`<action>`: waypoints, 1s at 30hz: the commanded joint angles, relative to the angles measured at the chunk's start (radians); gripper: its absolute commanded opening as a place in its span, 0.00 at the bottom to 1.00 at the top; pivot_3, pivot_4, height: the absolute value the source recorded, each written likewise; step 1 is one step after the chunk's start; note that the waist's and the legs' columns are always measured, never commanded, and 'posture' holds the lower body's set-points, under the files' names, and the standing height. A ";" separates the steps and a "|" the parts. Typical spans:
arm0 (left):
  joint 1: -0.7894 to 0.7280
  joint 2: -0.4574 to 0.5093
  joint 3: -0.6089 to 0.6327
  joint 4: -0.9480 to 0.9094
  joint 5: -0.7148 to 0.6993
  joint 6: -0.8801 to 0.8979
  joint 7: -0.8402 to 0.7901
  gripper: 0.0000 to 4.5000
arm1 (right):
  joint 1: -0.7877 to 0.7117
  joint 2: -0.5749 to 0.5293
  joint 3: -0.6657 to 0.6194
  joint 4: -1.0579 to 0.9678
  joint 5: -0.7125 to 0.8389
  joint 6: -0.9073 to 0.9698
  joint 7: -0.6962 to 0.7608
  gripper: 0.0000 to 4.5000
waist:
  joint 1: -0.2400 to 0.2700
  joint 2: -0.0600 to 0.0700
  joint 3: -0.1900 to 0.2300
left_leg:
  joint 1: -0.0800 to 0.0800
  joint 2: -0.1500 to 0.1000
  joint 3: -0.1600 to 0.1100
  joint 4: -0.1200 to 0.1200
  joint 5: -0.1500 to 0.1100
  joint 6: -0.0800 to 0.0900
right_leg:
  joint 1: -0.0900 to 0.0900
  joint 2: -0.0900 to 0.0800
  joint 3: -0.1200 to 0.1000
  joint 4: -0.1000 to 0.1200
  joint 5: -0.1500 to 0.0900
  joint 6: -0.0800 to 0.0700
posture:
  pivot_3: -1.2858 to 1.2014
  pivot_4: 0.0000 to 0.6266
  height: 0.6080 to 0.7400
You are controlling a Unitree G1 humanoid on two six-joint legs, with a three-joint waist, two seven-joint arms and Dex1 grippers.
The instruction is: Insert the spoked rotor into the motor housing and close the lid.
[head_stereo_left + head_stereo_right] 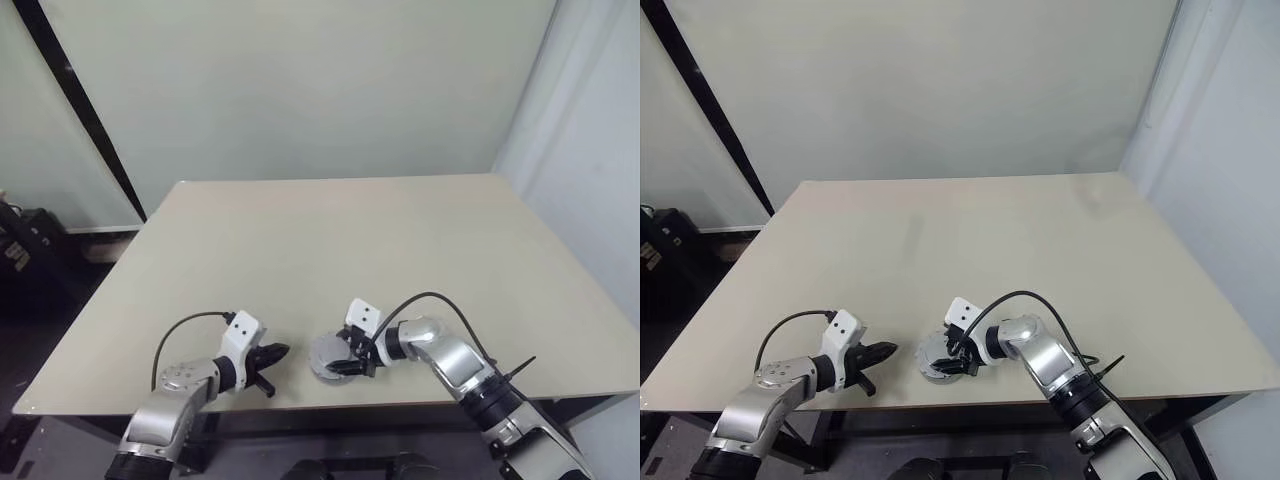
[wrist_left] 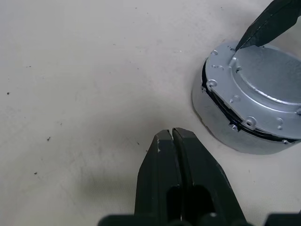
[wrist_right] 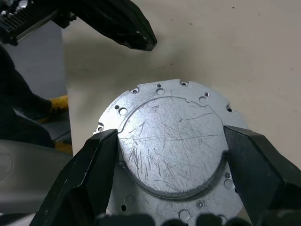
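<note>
Straddling the lid (image 3: 171,143), the right end effector (image 3: 169,155) is standing wide, fingers against its raised rim, near the bench (image 1: 400,250) front edge. Just beside, the left end effector (image 2: 171,136) is pressed together, empty.

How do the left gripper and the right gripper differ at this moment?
The left gripper is shut with nothing in it; the right gripper stands wide, its fingers on both sides of the lid's raised round face. The left gripper rests beside the motor housing, apart from it; the right is over it. Both have black fingers.
</note>
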 commanded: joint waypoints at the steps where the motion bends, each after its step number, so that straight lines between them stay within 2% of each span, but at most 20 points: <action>1: -0.009 0.000 -0.002 -0.036 -0.008 -0.002 0.001 0.00 | -0.008 0.002 0.002 -0.049 -0.024 0.012 -0.030 0.73 | 0.001 0.000 0.000 | 0.000 0.000 0.000 0.000 0.000 0.000 | 0.000 0.000 0.000 0.000 0.000 0.000 | 0.52 0.00 1.00; 23: -0.008 -0.017 -0.017 -0.030 -0.011 -0.009 0.007 0.00 | -0.002 -0.035 0.055 -0.072 -0.080 0.030 -0.031 0.73 | 0.001 0.000 0.000 | 0.000 0.000 0.000 0.000 0.000 0.000 | 0.001 0.000 0.000 0.000 0.000 0.000 | 0.52 0.00 1.00; 30: -0.011 -0.041 -0.064 -0.031 -0.001 -0.019 -0.002 0.00 | 0.004 -0.028 0.060 -0.079 -0.081 0.051 -0.041 0.73 | 0.001 0.000 0.000 | 0.001 0.000 0.000 0.000 0.000 0.000 | 0.001 -0.001 0.000 0.000 0.000 0.000 | 0.52 0.00 1.00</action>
